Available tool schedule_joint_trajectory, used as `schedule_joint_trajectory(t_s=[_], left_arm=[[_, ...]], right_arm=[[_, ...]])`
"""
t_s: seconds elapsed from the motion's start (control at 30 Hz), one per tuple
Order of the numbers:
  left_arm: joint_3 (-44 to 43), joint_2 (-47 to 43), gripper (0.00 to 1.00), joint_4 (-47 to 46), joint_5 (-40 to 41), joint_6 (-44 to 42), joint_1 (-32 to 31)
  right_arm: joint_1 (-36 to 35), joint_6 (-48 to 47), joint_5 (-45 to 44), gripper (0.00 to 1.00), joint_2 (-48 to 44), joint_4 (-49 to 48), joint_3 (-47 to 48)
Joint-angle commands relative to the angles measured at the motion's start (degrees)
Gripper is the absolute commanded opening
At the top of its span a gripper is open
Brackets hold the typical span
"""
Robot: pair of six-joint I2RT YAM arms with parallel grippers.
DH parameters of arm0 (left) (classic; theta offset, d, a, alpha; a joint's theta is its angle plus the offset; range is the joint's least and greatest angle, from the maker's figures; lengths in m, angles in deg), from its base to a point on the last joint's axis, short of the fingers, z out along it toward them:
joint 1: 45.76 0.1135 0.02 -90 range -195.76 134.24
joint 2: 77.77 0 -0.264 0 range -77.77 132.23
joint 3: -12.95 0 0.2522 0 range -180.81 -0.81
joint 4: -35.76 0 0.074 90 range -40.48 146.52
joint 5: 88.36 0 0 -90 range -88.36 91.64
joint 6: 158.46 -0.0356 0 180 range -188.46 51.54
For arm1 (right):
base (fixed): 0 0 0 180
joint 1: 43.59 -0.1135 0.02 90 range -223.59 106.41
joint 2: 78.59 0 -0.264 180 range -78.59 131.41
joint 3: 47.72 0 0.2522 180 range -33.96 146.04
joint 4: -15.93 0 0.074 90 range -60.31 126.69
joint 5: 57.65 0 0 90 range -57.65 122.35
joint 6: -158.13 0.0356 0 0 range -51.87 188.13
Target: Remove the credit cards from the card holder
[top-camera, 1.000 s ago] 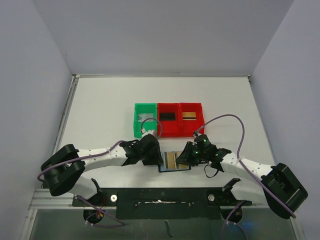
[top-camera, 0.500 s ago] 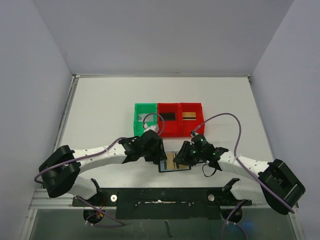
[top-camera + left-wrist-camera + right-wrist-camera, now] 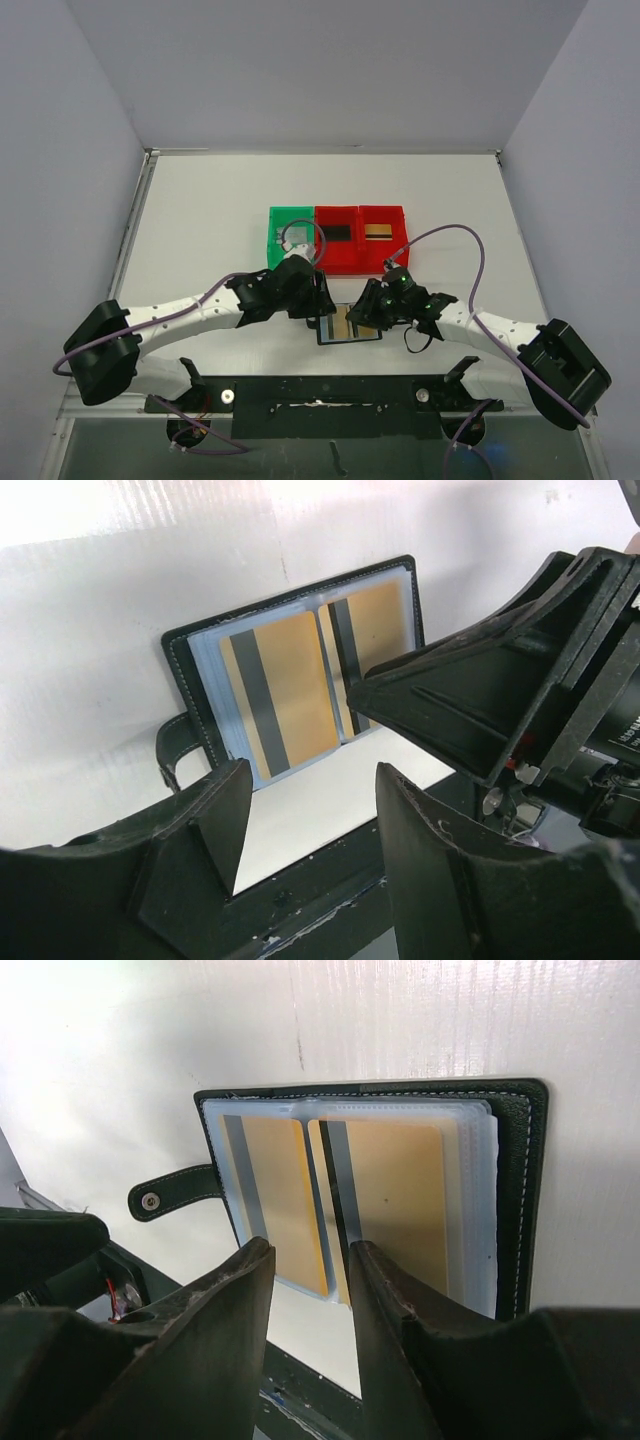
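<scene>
Plainly, the open card holder (image 3: 518, 1200) lies flat, long axis left-right.

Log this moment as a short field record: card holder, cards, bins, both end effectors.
card holder: lying open, strap tab unsnapped
cards inside: two gold striped cards in clear sleeves
green bin: pale grey card
middle red bin: black card
right red bin: gold card
left end effector: open, empty, raised above the holder's left end
right end effector: fingers straddle the sleeves' near edge; grip unclear
</scene>
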Motion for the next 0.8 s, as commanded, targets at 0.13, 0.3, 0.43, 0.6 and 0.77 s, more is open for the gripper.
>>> schedule_joint_trajectory(t_s=[0.13,0.3,0.43,0.6,0.77], left_arm=[[-1.31,6.65,0.43,-6.84,-6.36,0.05,0.33],[-1.75,11.85,0.27,-5.87,-5.46,-0.04,0.11],[-0.63,12.8,0.22,-4.23,-3.52,-0.07,-0.06],[1.75,13.18,0.2,-4.47,-3.35,0.53,-0.23],[2.85,13.35,0.19,-5.14,-3.4,1.06,-0.53]], right_arm=[[-0.56,0.56,-0.31,0.36,-2.15,-2.17,1.54],[-1.29,1.51,0.4,0.35,-1.34,-3.77,0.79],[-2.44,2.07,0.1,0.34,-0.01,-3.45,0.77],[-5.17,2.25,-2.9,0.33,2.74,-0.14,3.23],[-6.85,3.38,-7.31,0.29,5.61,5.79,5.91]])
